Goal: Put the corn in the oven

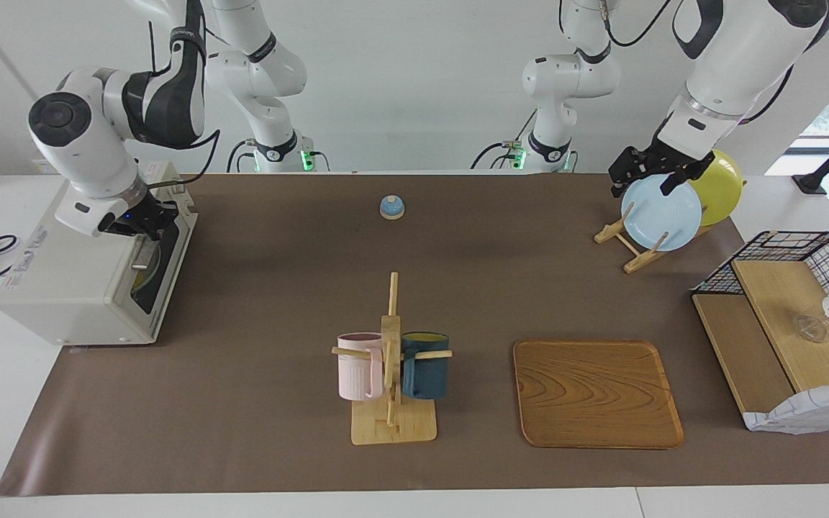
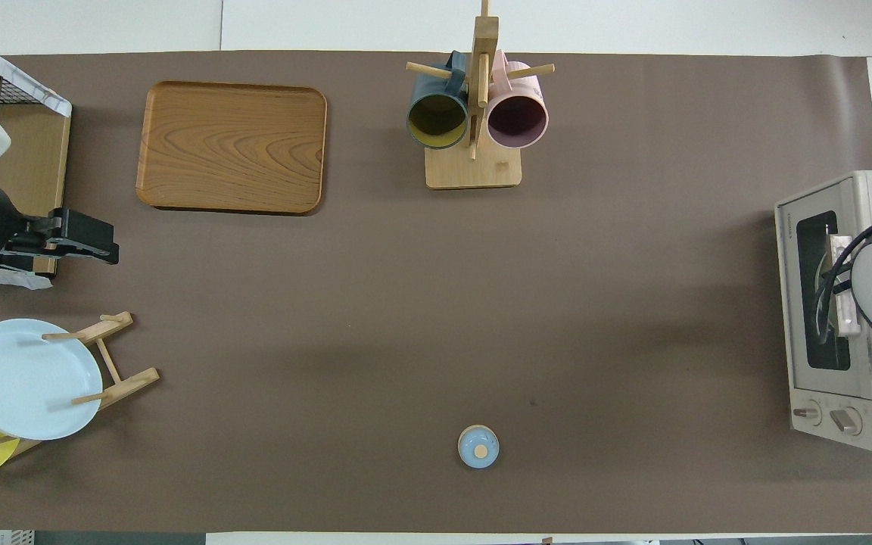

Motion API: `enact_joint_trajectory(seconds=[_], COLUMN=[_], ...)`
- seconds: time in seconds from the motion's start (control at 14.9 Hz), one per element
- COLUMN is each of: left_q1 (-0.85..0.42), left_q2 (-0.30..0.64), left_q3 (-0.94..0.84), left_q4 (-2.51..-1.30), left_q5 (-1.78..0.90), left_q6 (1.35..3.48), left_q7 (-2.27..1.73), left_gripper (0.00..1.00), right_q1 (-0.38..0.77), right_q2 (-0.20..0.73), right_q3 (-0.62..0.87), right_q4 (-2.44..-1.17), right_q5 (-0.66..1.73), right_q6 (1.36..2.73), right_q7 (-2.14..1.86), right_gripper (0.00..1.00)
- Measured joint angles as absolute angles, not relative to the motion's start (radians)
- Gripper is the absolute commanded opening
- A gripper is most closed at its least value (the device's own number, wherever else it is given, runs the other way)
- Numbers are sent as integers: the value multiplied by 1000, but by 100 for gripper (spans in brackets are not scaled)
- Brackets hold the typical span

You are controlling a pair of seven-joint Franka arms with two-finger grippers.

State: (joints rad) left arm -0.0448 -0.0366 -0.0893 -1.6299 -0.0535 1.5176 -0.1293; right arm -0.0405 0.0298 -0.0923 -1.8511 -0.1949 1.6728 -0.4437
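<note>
Right end effector (image 1: pixel 142 223) sits at the top edge of the oven (image 1: pixel 91 288) door, grip can't be made out. No corn out on the bench (image 1: pixel 458 252); the yellowish shape through the oven glass may be it. The door probably wants a slow swing along the hinge arc. Left end effector (image 1: pixel 646 181) waits, spread wide, high up between the tray and the blue plate (image 1: pixel 663 216).

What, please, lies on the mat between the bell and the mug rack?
Nothing: the overhead view shows bare brown mat from the bell to the mug rack.
</note>
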Motion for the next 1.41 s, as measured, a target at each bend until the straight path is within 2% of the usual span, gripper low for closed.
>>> enact_joint_trajectory(seconds=[0.07, 0.13, 0.2, 0.54, 0.94, 1.41], left_q1=[-45, -45, -45, -45, -45, -45], left_q2=[-37, -37, -37, -37, -37, -37], left_q3=[-89, -89, -89, -89, -89, -89], left_q4=[-1630, -1630, -1630, -1630, -1630, -1630], left_q5=[-54, -54, -54, -54, -54, -54], left_q6=[1518, 1518, 1518, 1518, 1518, 1518], left_q7=[-129, -129, -129, -129, -129, -129], left_gripper=[100, 100, 100, 100, 100, 100], right_q1=[-40, -40, -39, -39, -46, -42], right_q2=[24, 16, 7, -13, -7, -2], right_q3=[-87, -79, -68, -55, -57, -46], right_q4=[-1823, -1790, -1755, -1632, -1618, -1571], right_q5=[-195, -194, -189, -2, 18, 18], right_q6=[1644, 1615, 1589, 1560, 1554, 1481], right_q7=[-444, -444, -444, -415, -303, -296], right_gripper=[67, 87, 100, 100, 100, 100])
